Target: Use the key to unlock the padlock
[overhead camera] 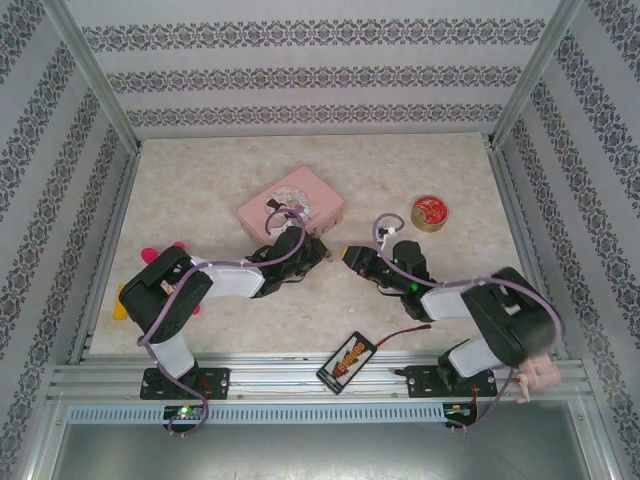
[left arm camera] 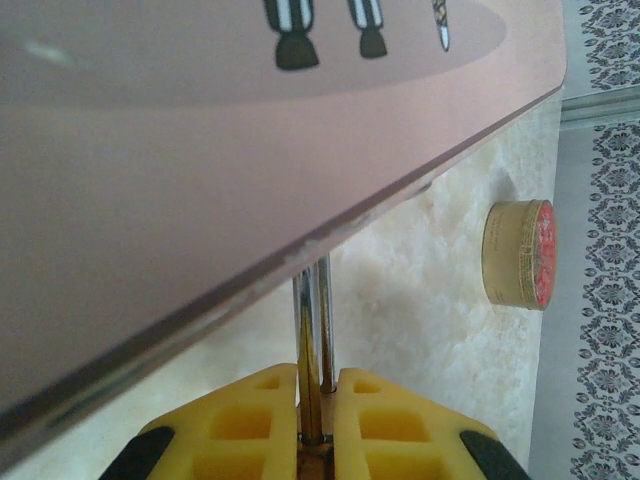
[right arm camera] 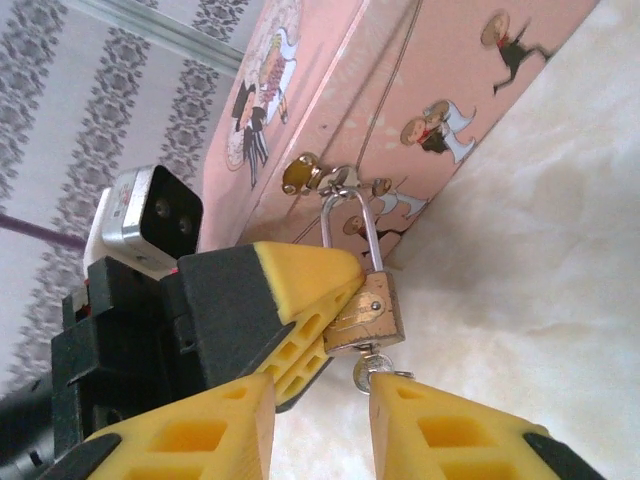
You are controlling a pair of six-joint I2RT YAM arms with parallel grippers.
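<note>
Right wrist view: the boxy brass padlock (right arm camera: pixel 367 312) is hooked by its thin silvery shackle (left arm camera: pixel 303 350) to the clasp of the glossy pink tin (right arm camera: pixel 440 70) (cartoon figures printed on it). The small grey key (right arm camera: pixel 368 368) sits in the padlock's base. The left gripper (left arm camera: pixel 316 385), with ribbed yellow fingers, is clamped on the padlock. The right gripper (right arm camera: pixel 320 415) stands with its jaws apart just beneath the key. A round red-lidded tin (left arm camera: pixel 515 255) rests well apart on the marbled table (right arm camera: pixel 560 300).

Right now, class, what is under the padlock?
The key pokes out beneath the padlock; its blade is hidden inside the body.
</note>
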